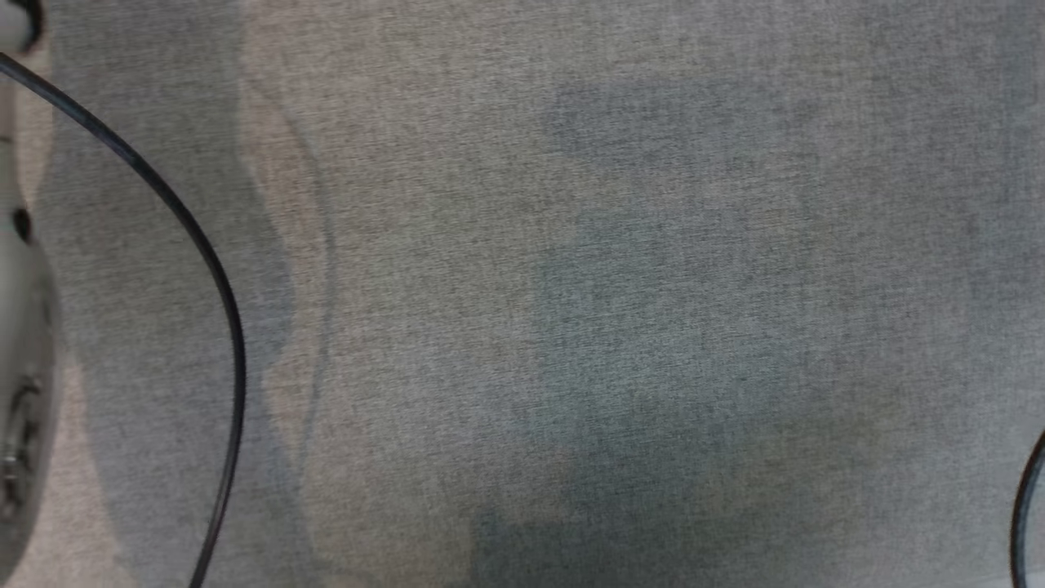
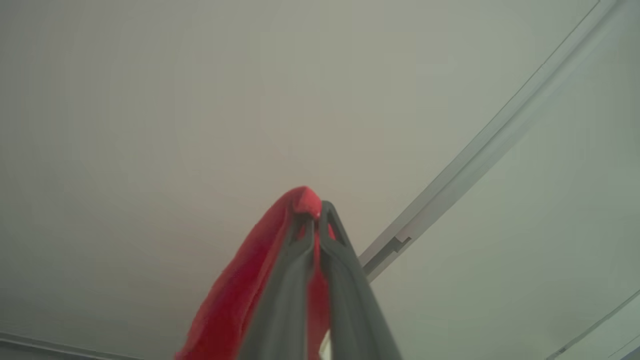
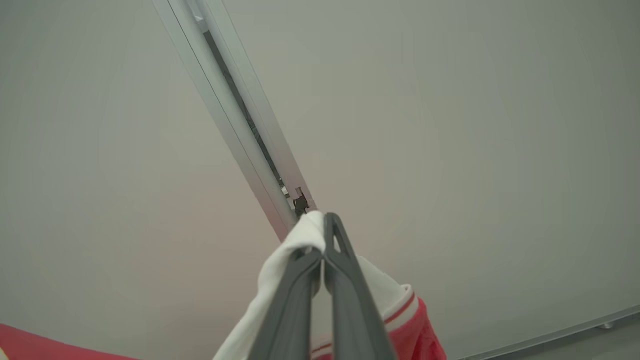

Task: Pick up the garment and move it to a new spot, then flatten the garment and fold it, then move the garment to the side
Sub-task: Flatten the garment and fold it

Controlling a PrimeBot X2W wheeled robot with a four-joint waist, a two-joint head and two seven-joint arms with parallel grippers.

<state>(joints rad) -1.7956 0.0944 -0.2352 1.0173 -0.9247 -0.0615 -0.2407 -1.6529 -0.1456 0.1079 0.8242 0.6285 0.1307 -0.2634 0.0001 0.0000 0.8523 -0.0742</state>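
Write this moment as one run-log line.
left gripper: shut on garment, red part | right gripper: shut on garment, white part | head view: grey surface, black cable

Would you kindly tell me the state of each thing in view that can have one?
Left gripper: shut on a red fold of the garment.
Right gripper: shut on a white part of it.
Garment: gripped at two places, hanging bunched.
Grey cloth: spread out, wavy shadow on its left.
Cable: slack, curving.
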